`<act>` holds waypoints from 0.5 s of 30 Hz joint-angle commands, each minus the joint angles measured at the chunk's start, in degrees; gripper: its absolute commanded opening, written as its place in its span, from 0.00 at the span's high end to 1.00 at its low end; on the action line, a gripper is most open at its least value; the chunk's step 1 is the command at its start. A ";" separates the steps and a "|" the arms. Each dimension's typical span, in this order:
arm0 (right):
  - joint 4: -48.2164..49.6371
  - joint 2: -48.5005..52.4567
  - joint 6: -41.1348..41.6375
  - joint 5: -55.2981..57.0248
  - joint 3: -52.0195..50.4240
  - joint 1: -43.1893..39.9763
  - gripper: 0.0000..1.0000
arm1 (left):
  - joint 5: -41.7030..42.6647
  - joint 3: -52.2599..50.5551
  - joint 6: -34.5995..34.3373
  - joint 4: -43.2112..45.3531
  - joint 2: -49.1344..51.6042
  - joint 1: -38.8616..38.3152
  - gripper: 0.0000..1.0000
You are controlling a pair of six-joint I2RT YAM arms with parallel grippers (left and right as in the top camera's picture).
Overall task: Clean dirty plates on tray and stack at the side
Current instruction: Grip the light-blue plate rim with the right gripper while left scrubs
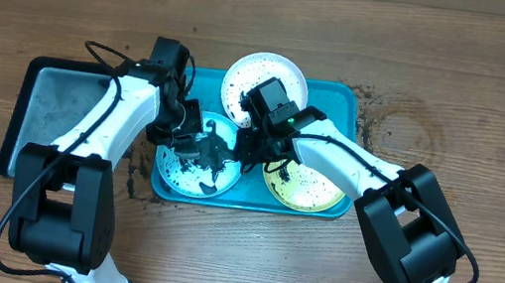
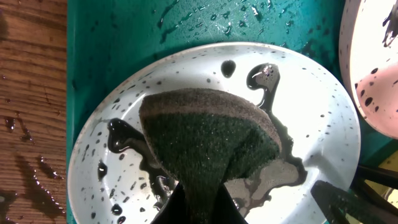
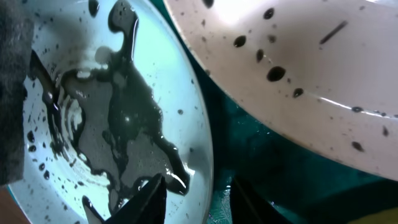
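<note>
overhead / layout: tray (image 1: pixel 341 103) in the middle of the counter (image 1: pixel 481 85); white plate (image 1: pixel 258 70) at its far edge, teal plate (image 1: pixel 178 173) near-left, lime plate (image 1: pixel 300 191) near-right; grey tray (image 1: pixel 53 102) just left of the tray
overhead / arms: left claw (image 1: pixel 194 143) over the teal plate's centre; right claw (image 1: pixel 250 146) at that plate's right rim, in the pocket where all three plates come close
overhead / nearer arm: both are on the teal plate, left at the centre and right at the rim
left wrist / left claw: pinched tight on the sponge (image 2: pixel 205 137), sponge face down on the plate's middle
left wrist / plate: specks all round and dark liquid pooled beside the sponge; not clean yet, I'd say
left wrist / edges: tray wall just left of the plate, wet counter beyond it; white plate close at upper right, so more scrub room to the left than to the right
right wrist / right claw: narrowed partway, one tip inside the teal rim, the other outside over the tray floor; a sliver of tray shows between rim and outer tip, so it reads as not clamped
right wrist / key relation: rim runs up the frame between the tips, square to the closing line, which suits a pinch to steady the plate
right wrist / room: white plate's edge hangs close to the right of the outer tip, so there's little slack
risk: sideways drift of the right claw would likely nudge the white plate
</note>
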 commanded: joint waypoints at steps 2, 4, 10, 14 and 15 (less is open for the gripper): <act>0.28 0.11 1.62 2.99 1.03 0.07 0.67 | 2.25 0.92 1.36 0.17 0.13 -1.03 0.96; 0.35 0.13 1.99 3.15 1.03 0.07 0.70 | 3.50 0.46 1.36 0.76 0.15 -1.97 0.96; 0.70 0.13 4.59 3.17 1.03 0.07 0.81 | 3.63 -2.82 -1.27 5.33 0.39 -5.49 0.96; 0.61 0.13 4.81 3.39 1.03 0.04 0.85 | 2.91 -6.14 -3.69 8.39 0.50 -6.19 0.96; 0.57 0.13 4.81 3.43 1.03 0.04 0.85 | 2.25 -6.71 -4.04 8.57 0.50 -6.19 0.96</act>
